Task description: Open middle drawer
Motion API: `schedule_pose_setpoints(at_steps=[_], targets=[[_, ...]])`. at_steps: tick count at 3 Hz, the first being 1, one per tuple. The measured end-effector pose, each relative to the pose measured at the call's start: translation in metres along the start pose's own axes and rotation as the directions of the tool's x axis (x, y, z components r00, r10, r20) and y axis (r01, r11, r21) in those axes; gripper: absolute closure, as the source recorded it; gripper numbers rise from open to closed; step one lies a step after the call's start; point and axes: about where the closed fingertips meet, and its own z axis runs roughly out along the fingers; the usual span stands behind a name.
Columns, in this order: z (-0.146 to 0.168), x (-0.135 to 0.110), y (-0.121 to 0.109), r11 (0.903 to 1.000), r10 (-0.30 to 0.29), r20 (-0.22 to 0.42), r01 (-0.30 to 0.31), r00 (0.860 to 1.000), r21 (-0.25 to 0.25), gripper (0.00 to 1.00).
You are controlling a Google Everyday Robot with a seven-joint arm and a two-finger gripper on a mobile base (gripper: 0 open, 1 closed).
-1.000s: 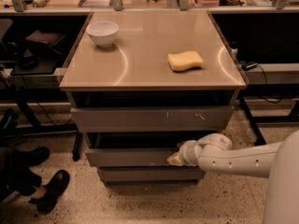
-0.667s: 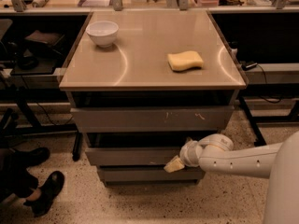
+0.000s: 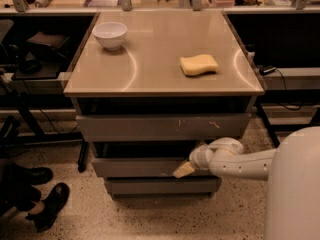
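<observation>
Now, cabinet (image 3: 160, 69): tan top, three grey drawers below.
Middle drawer (image 3: 135, 167): between the other two fronts, dark gap above it.
Gripper (image 3: 183, 169): against that drawer's front, right side; open.
Sponge (image 3: 198, 64): on top, right.

Pincer (image 3: 183, 170) at middle drawer (image 3: 135, 167) front, nudged leftward (wrist no higher)

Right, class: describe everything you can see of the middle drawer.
The middle drawer shows a plain grey metal front, flat, handleless and level, between the top drawer and bottom drawer. It juts slightly past the bottom one, with a dark gap above. The end effector is towards its front's right end, seemingly touching.
</observation>
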Motion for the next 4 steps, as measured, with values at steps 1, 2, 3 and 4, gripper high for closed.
schedule_pose_setpoints(at_steps=[1,2,3,4], targets=[[0.0027,-0.0002,-0.0013,1.0,0.002,0.002,-0.002,1.0,0.001,0.0],[0.0028,-0.0002,-0.0012,1.0,0.002,0.002,-0.002,1.0,0.0,0.16],[0.0028,-0.0002,-0.0012,1.0,0.002,0.002,-0.002,1.0,0.0,0.4],[0.0028,-0.0002,-0.0012,1.0,0.002,0.002,-0.002,1.0,0.0,0.63]])
